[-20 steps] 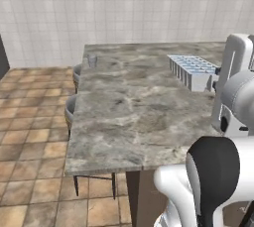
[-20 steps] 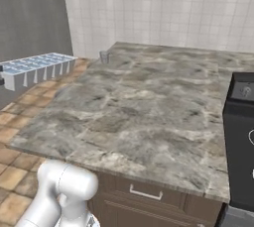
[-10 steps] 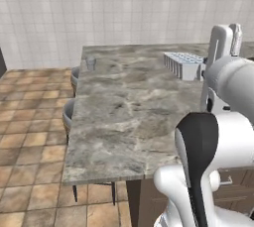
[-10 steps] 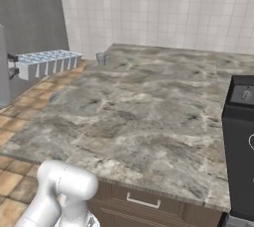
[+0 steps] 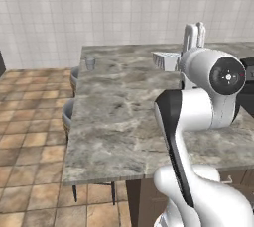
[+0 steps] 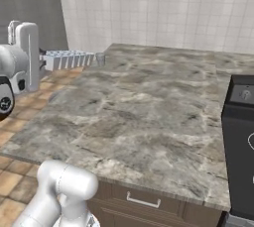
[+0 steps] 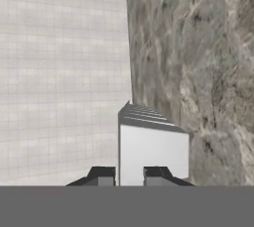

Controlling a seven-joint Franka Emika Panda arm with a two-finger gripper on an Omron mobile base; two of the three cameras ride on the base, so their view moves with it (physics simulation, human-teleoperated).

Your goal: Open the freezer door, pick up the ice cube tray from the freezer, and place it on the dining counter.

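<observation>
- Since the earlier frames, base and cameras have barely moved, so the counter [image 5: 124, 122] fills both base views much as before; the tray [image 6: 67, 58] rides with the hand from off the counter's side to a spot over its far part.
- Gripper [image 7: 130, 174]: jaws nearly closed, pinching the tray's near end wall in the hand view, one dark tip on each side.
- Tray [image 7: 151, 144]: held level by one end and reaching forward from the hand, which keeps the cells upward; in the left base view its end [image 5: 166, 60] shows beside the wrist, above the stone.
- Whether it touches the counter cannot be told; it appears to be carried, not yet set down.
- Glass [image 5: 90, 63]: stands near the counter's far corner, apart from the tray.
- Dark appliance [image 6: 240, 156]: sits at the counter's right end, well apart from the tray, so the middle stone lies free for placing.
</observation>
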